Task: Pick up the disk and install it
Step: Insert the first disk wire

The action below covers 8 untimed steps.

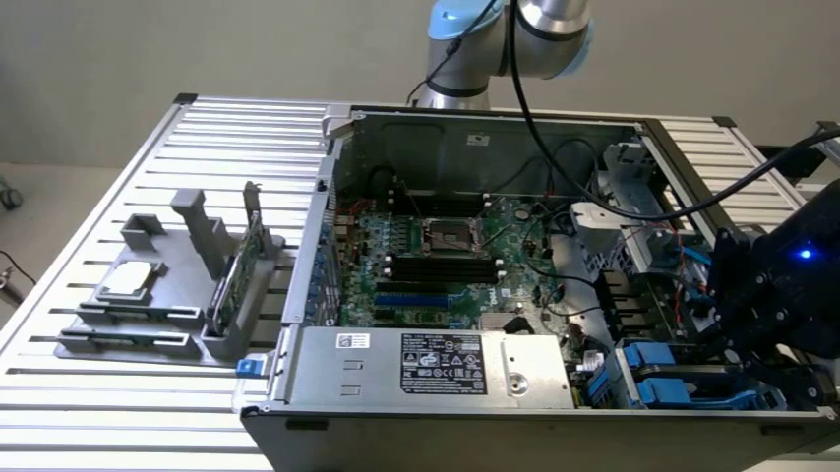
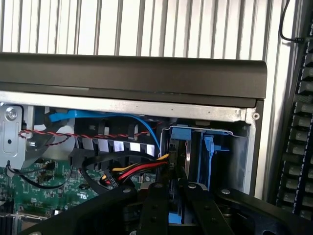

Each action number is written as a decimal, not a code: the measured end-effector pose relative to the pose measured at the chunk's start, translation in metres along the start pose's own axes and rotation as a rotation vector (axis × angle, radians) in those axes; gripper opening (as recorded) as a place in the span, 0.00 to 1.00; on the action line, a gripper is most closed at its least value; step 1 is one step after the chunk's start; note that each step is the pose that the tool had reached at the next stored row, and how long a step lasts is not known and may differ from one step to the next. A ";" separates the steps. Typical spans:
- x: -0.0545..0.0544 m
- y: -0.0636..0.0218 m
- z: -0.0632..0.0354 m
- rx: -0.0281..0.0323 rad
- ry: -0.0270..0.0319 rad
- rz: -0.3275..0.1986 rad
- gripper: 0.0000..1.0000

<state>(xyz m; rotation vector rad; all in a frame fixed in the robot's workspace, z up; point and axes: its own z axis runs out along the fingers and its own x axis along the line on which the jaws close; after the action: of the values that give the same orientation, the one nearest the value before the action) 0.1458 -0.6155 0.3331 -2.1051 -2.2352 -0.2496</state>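
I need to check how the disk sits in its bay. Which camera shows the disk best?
The wrist view: the disk stands on edge with its blue rails in the drive bay, just beyond the gripper. In the exterior view, the disk shows as blue plastic low at the exterior view's right, partly behind the gripper.

Arm reaching down at the exterior view's right, claw [image 2: 171, 196] nearly closed, fingers [image 2: 155, 205] close together
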 end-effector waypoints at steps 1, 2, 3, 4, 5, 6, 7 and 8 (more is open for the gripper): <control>0.000 0.0003 0.0001 0.0000 0.0000 0.000 0.18; 0.000 0.0004 0.0001 -0.0001 -0.0001 0.000 0.18; 0.000 0.0007 0.0003 -0.0001 -0.0001 0.000 0.18; 0.000 0.0012 0.0006 0.0000 0.0000 0.000 0.18; 0.000 0.0017 0.0008 0.0000 0.0000 0.000 0.18; 0.000 0.0021 0.0009 0.0000 0.0000 0.001 0.18; 0.000 0.0022 0.0010 -0.0002 -0.0001 0.001 0.18; 0.000 0.0022 0.0010 -0.0002 -0.0005 0.001 0.18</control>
<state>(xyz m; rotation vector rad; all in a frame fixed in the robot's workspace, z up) 0.1480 -0.6155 0.3323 -2.1063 -2.2346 -0.2493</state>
